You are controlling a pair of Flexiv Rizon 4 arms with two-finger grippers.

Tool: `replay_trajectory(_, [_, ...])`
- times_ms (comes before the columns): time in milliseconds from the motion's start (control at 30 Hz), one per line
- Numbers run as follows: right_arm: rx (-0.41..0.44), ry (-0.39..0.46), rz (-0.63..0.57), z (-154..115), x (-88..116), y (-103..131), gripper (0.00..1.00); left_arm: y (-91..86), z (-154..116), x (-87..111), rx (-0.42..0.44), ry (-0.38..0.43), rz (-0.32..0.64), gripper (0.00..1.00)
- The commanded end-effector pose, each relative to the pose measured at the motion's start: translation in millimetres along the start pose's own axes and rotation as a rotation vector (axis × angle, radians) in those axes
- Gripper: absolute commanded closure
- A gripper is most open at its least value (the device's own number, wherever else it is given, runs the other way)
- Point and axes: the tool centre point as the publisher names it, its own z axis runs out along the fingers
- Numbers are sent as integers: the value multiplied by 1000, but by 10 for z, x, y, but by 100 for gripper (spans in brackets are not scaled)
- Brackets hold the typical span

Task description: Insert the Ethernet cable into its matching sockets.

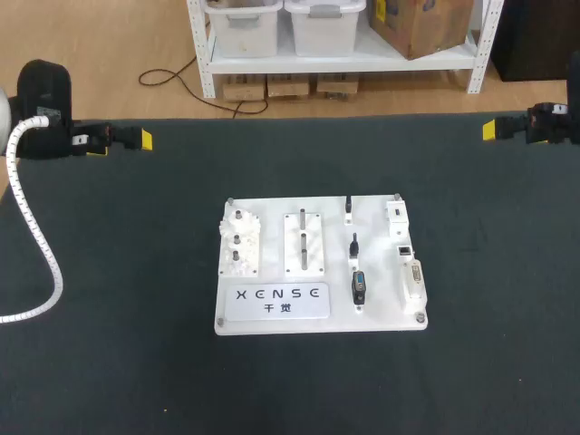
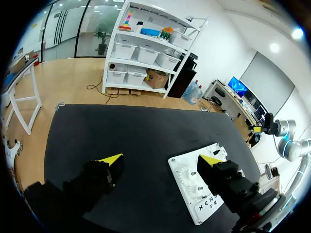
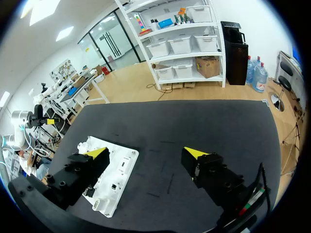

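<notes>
Fingers (image 2: 110,159) spread, left gripper (image 2: 160,160) and right gripper (image 3: 146,153), ten and two o'clock. Black plug (image 1: 354,244) likely light, stiff; pinch housing.

The left gripper (image 2: 161,160) and right gripper (image 3: 146,153) have black blocky fingers (image 2: 228,182) with yellow wedge tips. The silver-white left arm (image 1: 43,95) carries a white spiral-wrapped cable (image 1: 36,240).
</notes>
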Motion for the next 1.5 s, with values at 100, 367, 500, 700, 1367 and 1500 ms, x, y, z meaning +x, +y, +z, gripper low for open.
replay_trajectory(100, [-3,1,-1,-3,-2,-5,0,-15,2,-11,-8,5,-2,0])
replay_trajectory(367, [-3,1,-1,-3,-2,-5,0,-33,35,-24,16,13,29,0])
replay_trajectory(500, [-3,1,-1,-3,-2,-5,0,-228,238,-46,217,33,278,0])
replay_trajectory(700, [-3,1,-1,-3,-2,-5,0,-622,375,70,462,46,642,0])
replay_trajectory(1367, [-3,1,-1,-3,-2,-5,0,-1546,637,852,757,-11,1043,0])
replay_trajectory(1500, [-3,1,-1,-3,-2,-5,0,-1608,701,992,757,-23,1037,0])
